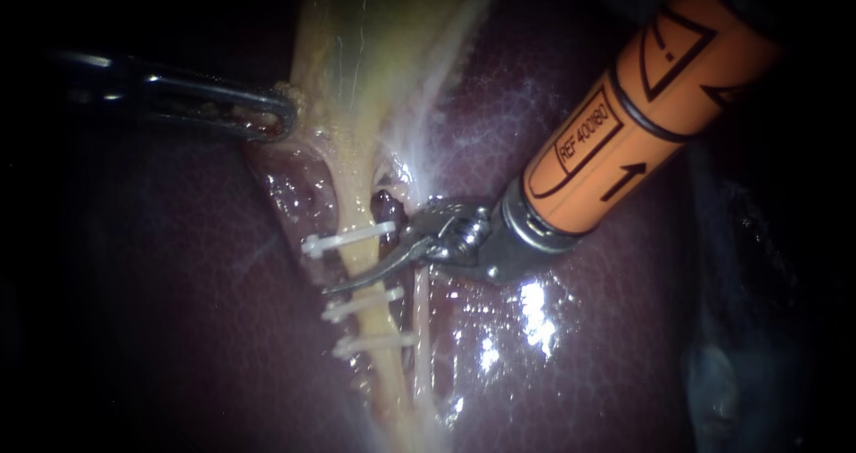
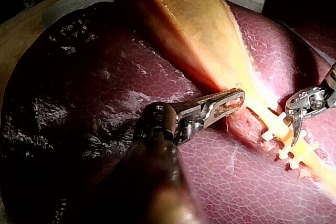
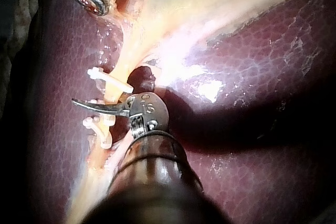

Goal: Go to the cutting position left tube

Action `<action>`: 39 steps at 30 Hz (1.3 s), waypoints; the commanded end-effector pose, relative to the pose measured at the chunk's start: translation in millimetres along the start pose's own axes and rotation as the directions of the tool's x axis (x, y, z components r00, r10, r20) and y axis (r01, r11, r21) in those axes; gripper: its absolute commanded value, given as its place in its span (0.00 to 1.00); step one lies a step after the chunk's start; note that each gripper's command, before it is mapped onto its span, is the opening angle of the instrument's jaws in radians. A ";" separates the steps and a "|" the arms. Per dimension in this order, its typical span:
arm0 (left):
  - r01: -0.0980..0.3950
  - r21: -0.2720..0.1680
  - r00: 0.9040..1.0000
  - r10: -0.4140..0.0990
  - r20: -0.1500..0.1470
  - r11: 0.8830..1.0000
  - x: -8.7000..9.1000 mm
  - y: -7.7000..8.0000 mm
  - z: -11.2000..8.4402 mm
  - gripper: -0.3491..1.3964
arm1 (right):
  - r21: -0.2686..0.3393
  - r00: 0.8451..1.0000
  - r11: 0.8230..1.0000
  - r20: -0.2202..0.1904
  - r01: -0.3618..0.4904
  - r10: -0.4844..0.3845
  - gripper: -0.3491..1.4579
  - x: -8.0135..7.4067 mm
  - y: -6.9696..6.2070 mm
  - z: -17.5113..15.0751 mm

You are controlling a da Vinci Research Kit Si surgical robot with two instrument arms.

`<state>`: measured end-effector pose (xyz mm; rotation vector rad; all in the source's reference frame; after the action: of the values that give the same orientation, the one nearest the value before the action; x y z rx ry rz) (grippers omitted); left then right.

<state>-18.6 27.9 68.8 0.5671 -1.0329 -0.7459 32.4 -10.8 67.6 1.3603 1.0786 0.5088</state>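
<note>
Left instrument [image 1: 275, 119]: its pincer is clamped on the lower edge of the gallbladder [image 1: 357, 52]. Right instrument [image 1: 332, 287]: curved blades lying together, no gap visible, laid across the left tube [image 1: 358, 255]. This yellow tube runs down over the liver [image 1: 178, 328] and carries 3 white clips [image 1: 361, 303]; the blades cross it between the upper 2.

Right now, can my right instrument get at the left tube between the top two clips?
Probably yes: the right instrument reaches across the left tube in the gap between the upper clip and the middle clip, with nothing covering it. The left instrument holds the gallbladder, clear of the way.
</note>
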 end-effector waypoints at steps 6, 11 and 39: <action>0.000 0.002 1.000 0.000 -0.001 1.000 0.0 0.0 0.0 0.00 | 0.035 0.998 0.998 -0.033 0.050 -0.049 0.91 0.2 -0.4 0.8; 0.000 0.002 1.000 0.000 0.000 1.000 0.0 0.0 0.1 0.00 | 0.080 0.997 0.994 -0.032 0.075 -0.073 0.90 0.3 -1.1 1.2; 0.000 0.004 1.000 0.000 -0.001 1.000 0.1 0.1 0.2 0.00 | 0.116 0.985 0.983 -0.115 0.139 -0.125 0.91 3.8 -4.7 1.9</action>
<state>-18.8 27.9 69.0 0.5705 -1.0336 -0.7432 34.5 -9.5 61.7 1.3679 1.3001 0.4243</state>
